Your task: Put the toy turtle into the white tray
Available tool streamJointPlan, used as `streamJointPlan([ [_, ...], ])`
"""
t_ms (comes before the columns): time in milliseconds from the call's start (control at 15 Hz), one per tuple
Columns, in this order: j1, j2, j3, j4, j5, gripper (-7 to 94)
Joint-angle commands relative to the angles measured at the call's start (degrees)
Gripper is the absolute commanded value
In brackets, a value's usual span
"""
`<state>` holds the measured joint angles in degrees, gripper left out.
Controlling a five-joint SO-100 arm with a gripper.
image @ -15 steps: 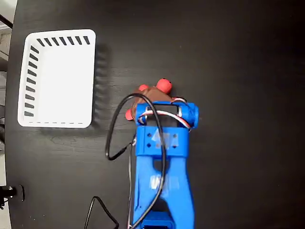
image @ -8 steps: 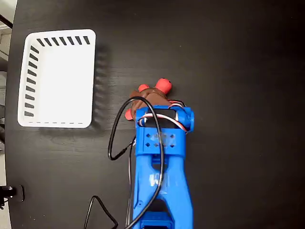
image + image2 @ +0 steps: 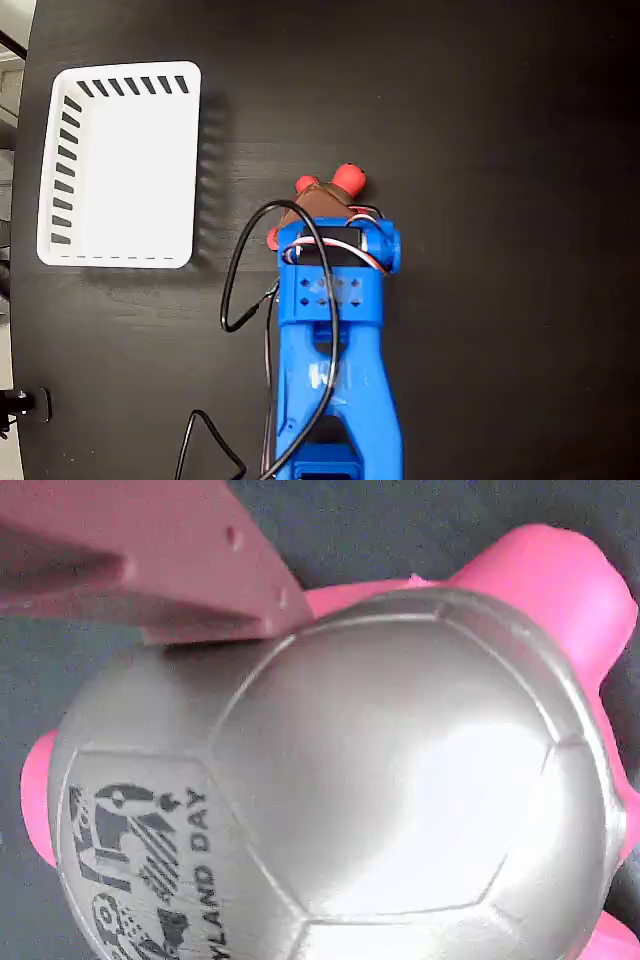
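The claw (image 3: 215,600) is right down on the toy turtle (image 3: 340,780), and the wrist view is filled with that domed metallic shell, printed lettering at its seven o'clock corner. One flat finger (image 3: 150,560) lies against the shell's eleven o'clock edge; the other finger isn't in shot, so whether the claw is parted or already clamped on the shell, I cannot tell. My read: it sits this low and this close because it's setting up a pinch across the dome, the widest, firmest part to hold.

Out to the fixed view: the blue arm (image 3: 335,370) comes up from six o'clock and covers most of the toy turtle (image 3: 330,192). Only a brown sliver of shell and the red head and legs poke out at the arm's twelve o'clock end. The turtle appears to sit on the black worktop (image 3: 480,120), not lifted.

Further out, the white tray (image 3: 125,165) sits towards ten o'clock from the turtle, well apart, with nothing visible inside. So the transfer is not yet done; judging from this, the grasp comes first, then a lift and a swing towards ten o'clock. That smooth rounded shell could slip out of a shallow pinch.
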<state>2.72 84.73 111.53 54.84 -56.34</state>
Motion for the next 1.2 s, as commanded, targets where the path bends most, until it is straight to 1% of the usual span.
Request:
streamJointPlan([
  [0, 0.62, 1.85, -1.93, 1.41, 0.97, 0],
  [200, -0.35, 4.66, -10.46, 13.36, 5.8, 0],
  [267, -0.88, 5.98, -13.36, 16.17, 7.38, 0],
  [333, -1.76, 8.0, -15.29, 17.49, 9.49, 0],
  [400, -3.25, 10.46, -16.79, 18.46, 12.39, 0],
  [467, -5.27, 11.78, -19.78, 21.01, 16.08, 0],
  [600, -10.37, 11.87, -29.36, 27.95, 24.43, 0],
  [667, -13.1, 11.6, -33.75, 30.32, 28.21, 0],
  [867, -19.69, 5.19, -46.67, 33.22, 37.53, 0],
  [1000, -23.12, -1.32, -55.81, 35.42, 40.78, 0],
  [1133, -25.84, -7.56, -62.93, 35.95, 42.63, 0],
])
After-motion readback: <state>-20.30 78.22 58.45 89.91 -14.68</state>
